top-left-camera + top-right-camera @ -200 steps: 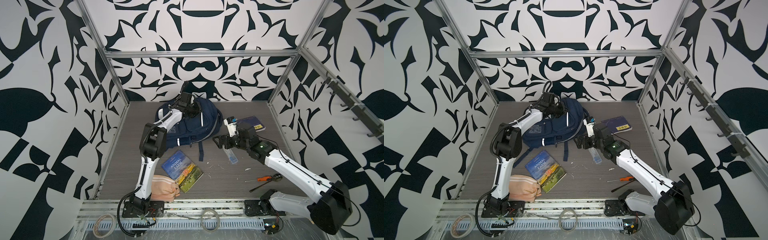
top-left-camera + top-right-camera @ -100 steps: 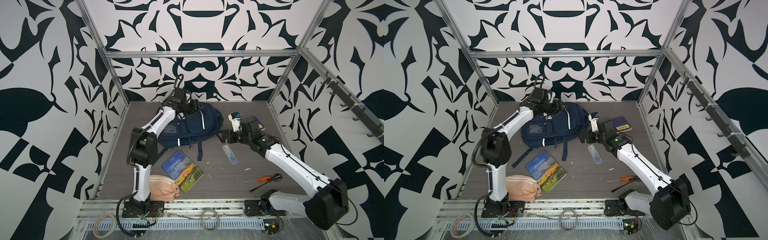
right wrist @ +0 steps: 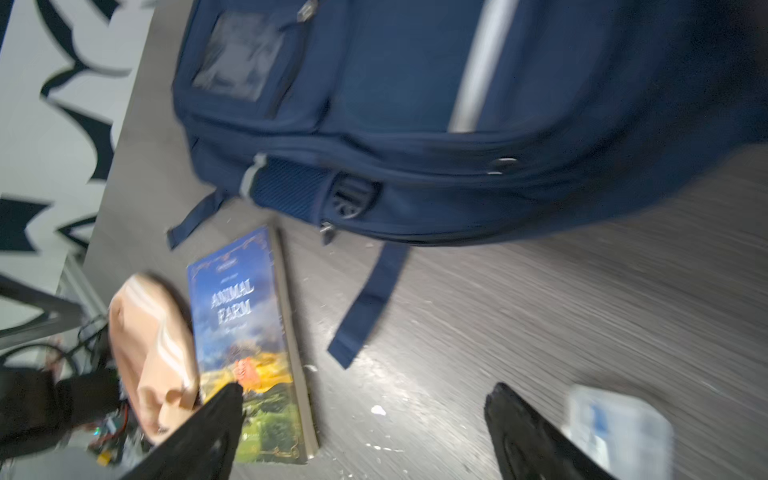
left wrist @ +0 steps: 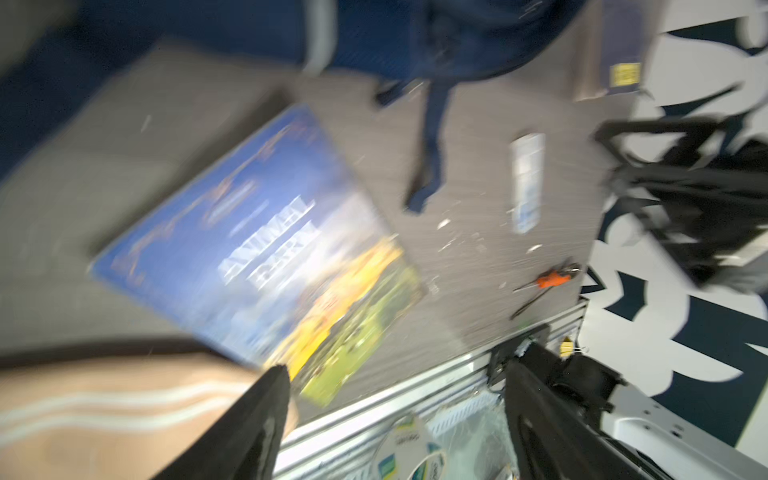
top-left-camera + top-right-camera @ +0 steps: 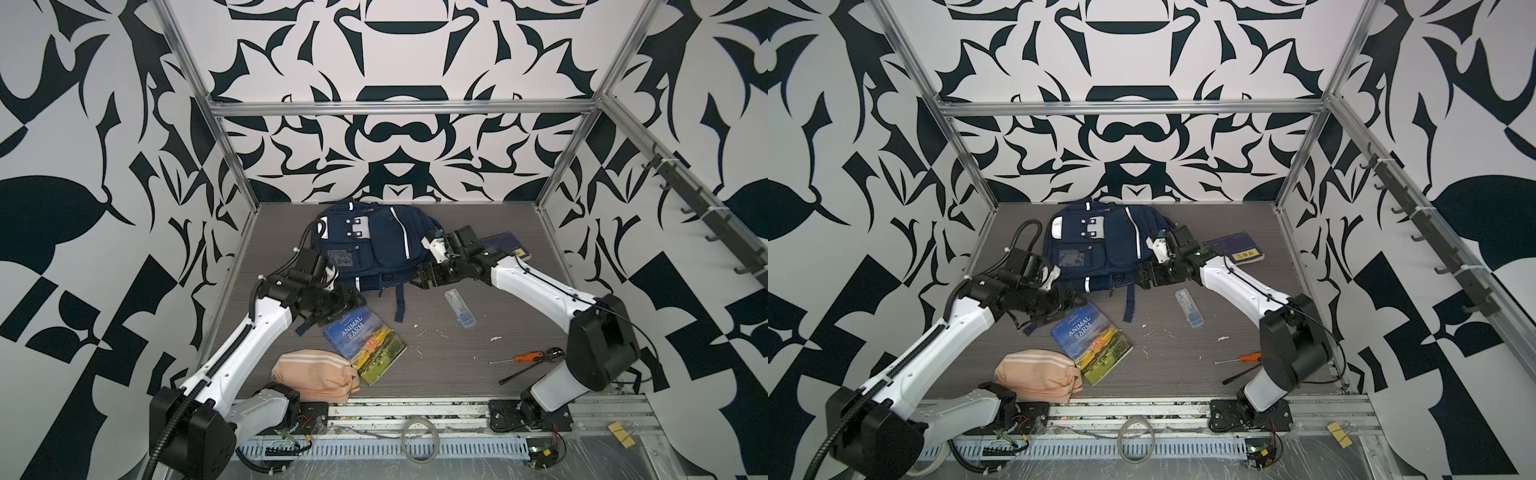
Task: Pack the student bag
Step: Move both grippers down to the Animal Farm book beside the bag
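You read one title only: ANIMAL FARM, in pale capitals on the blue upper cover of the paperback book [image 5: 364, 346], legible in both top views and both wrist views. On the dark notebook [image 5: 1233, 245], the yellow label [image 5: 1246, 256] bears marks too small to read

Your left wrist view is smeared: the book [image 4: 266, 249] beside the student bag [image 4: 374, 37] reads only faintly, and the bag runs off the frame edge. In both top views your right arm [image 5: 536, 282] hides part of the dark notebook [image 5: 505, 243] beside the bag. White specks [image 5: 493, 338] near the bag are too small to identify.
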Controlling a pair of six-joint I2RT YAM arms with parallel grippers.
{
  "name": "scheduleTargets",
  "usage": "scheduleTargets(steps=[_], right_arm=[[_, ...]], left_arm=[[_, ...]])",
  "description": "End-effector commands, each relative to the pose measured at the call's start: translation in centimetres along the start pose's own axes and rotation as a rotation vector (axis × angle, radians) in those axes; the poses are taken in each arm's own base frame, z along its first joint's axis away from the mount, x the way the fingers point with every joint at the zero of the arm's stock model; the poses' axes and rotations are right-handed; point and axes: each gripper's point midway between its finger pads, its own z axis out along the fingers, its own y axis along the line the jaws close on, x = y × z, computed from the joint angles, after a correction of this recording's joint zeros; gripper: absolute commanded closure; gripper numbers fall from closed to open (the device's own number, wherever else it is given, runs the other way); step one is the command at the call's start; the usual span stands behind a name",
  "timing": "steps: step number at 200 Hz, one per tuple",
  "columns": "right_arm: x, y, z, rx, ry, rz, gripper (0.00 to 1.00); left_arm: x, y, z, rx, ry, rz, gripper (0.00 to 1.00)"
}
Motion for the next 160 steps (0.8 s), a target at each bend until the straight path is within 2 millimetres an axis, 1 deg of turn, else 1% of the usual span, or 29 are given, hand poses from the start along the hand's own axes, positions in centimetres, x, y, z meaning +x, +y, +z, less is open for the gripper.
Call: scheduleTargets(steps=[1,13,16,31,56,72,108,132,142,145,160], right_arm=[[0.4,4.1,0.8,-0.134,0.064,-0.092,0.08],[0.9,5.1,1.8,-0.168,0.098,-0.101,0.09],[1.0,5.3,2.1,-0.175,0.108,-0.103,0.09],[1.9,6.3,3.6,-0.204,0.158,-0.120,0.09],[2.8,7.2,5.2,-0.227,0.211,-0.133,0.12],[3.2,7.3,6.1,-0.219,0.226,-0.142,0.13],[3.8,7.1,7.8,-0.214,0.247,-0.137,0.15],[4.6,6.9,8.9,-0.219,0.273,-0.130,0.17],[4.8,6.9,9.3,-0.221,0.280,-0.134,0.17],[4.9,6.9,9.4,-0.222,0.282,-0.136,0.18],[5.2,6.9,10.1,-0.233,0.296,-0.142,0.20]], left_arm=[[1.8,2.8,1.0,-0.023,0.049,-0.138,0.16],[2.2,4.0,1.4,-0.022,0.066,-0.195,0.16],[1.8,4.0,1.6,-0.011,0.052,-0.195,0.16],[1.2,5.1,2.1,-0.008,0.037,-0.234,0.16],[0.1,6.6,3.1,0.000,0.032,-0.288,0.16],[-0.4,7.3,3.8,-0.014,0.029,-0.304,0.16],[-0.5,9.4,4.8,-0.089,0.018,-0.324,0.16],[-0.3,10.3,6.0,-0.097,0.036,-0.335,0.16],[-0.4,10.3,6.3,-0.086,0.033,-0.331,0.16],[-0.1,10.8,6.8,-0.099,0.053,-0.345,0.16],[-0.2,11.2,7.3,-0.102,0.049,-0.353,0.16]])
